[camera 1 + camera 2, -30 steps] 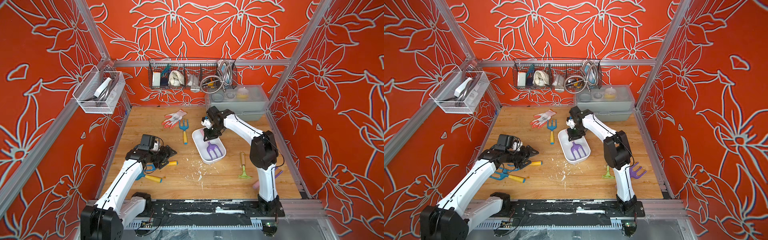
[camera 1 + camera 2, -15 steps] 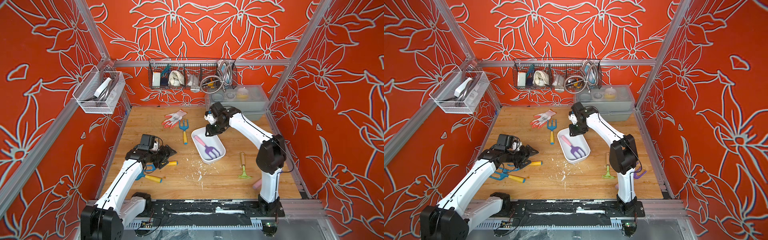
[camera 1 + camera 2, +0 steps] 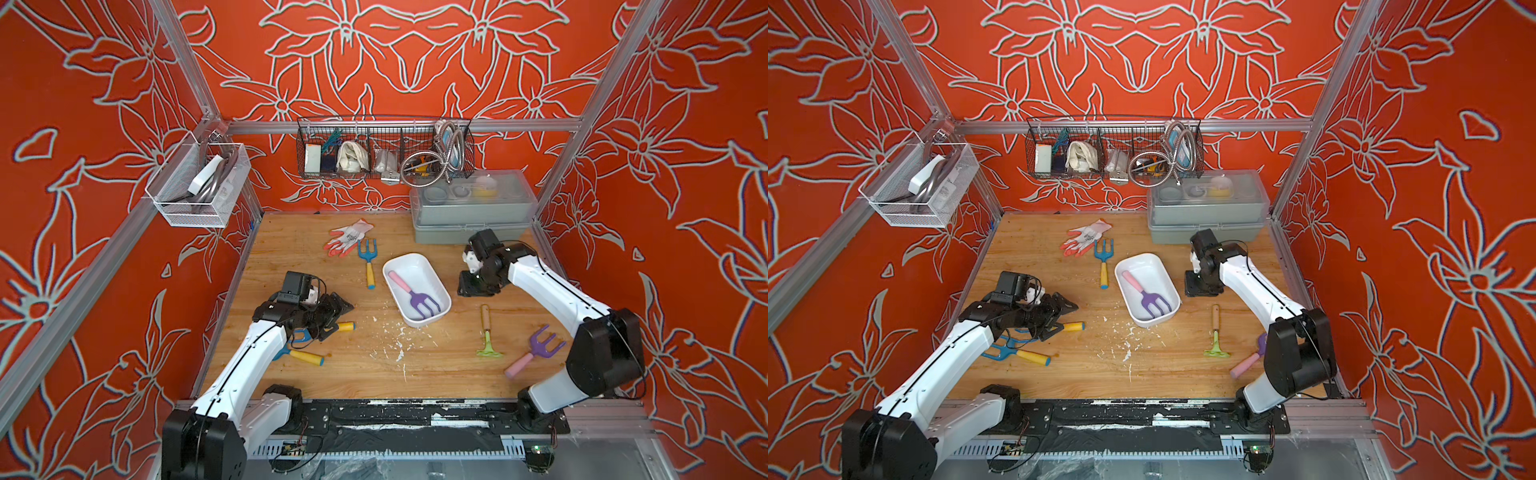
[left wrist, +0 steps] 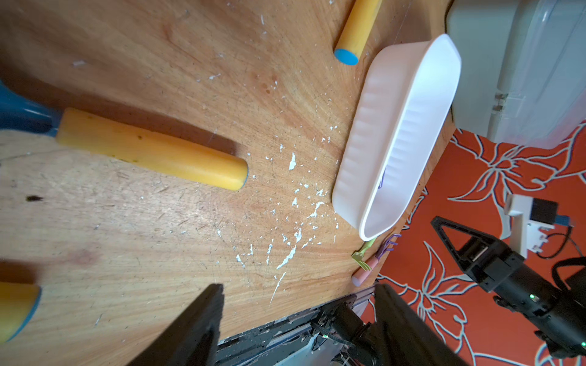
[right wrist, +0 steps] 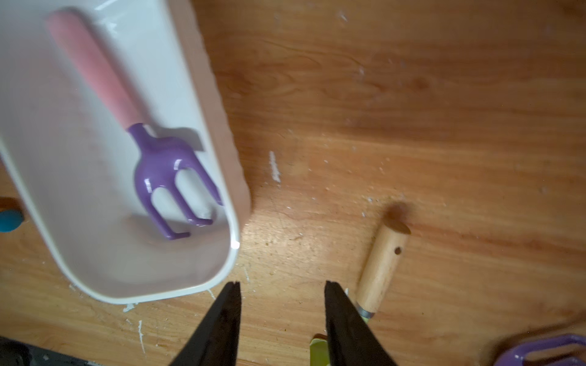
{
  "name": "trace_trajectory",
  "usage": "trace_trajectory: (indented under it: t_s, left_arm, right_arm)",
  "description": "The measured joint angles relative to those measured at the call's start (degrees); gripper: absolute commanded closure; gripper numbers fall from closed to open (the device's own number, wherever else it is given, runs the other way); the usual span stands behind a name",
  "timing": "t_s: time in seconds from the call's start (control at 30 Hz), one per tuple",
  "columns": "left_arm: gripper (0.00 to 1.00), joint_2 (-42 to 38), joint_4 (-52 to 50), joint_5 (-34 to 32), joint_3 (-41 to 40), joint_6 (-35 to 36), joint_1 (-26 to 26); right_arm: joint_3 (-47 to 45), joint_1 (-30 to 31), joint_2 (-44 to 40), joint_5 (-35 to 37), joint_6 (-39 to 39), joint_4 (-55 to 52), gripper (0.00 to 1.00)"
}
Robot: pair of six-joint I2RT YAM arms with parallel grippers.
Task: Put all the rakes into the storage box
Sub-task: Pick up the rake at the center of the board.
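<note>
the rake (image 3: 413, 293) is lying flat inside the white storage box (image 3: 405, 254), its pink handle pointing toward the far wall and its purple tines resting near the box's near end. in my right wrist view the rake (image 5: 139, 139) is sitting on the box floor (image 5: 63, 190), apart from my fingers.

i am holding my right gripper (image 3: 471, 286) just beside the box, on the side toward the grey case (image 3: 469, 208), pointing down at the wooden table (image 3: 436, 374). its fingers (image 5: 228, 304) are standing apart, released, with mostly bare wood showing between them. a green tool (image 3: 486, 332) with a wooden handle is lying near them, and another purple tool (image 3: 536, 353) is lying further out by my right arm.

i am hovering my left gripper (image 3: 336, 307) low over the table, well apart from the box, above two yellow handles (image 3: 343, 326). its fingers (image 4: 203, 317) are spread wide and are gripping nothing.

a blue fork (image 3: 368, 262) is lying left of the box, with a glove (image 3: 347, 237) behind it, toward the back.
</note>
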Motion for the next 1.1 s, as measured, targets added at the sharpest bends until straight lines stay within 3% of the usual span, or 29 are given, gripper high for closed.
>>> trace_trajectory:
  t_s: [0.2,0.73,1.1]
  left_arm:
    - [0.24,1.4,1.8,0.0,0.0,-0.9,-3.2]
    - [0.23,1.7,3.7,0.8,0.0,-1.6,-3.9]
    - [0.23,1.7,3.7,0.9,0.0,-1.6,-3.9]
  right_arm:
    - [-7.1,-5.0,-1.6,0.3,0.9,1.0,0.49]
    - [-10.5,-7.5,5.4,2.0,-0.1,4.2,0.51]
    - [-12.7,-7.5,7.9,2.0,-0.7,6.3,0.61]
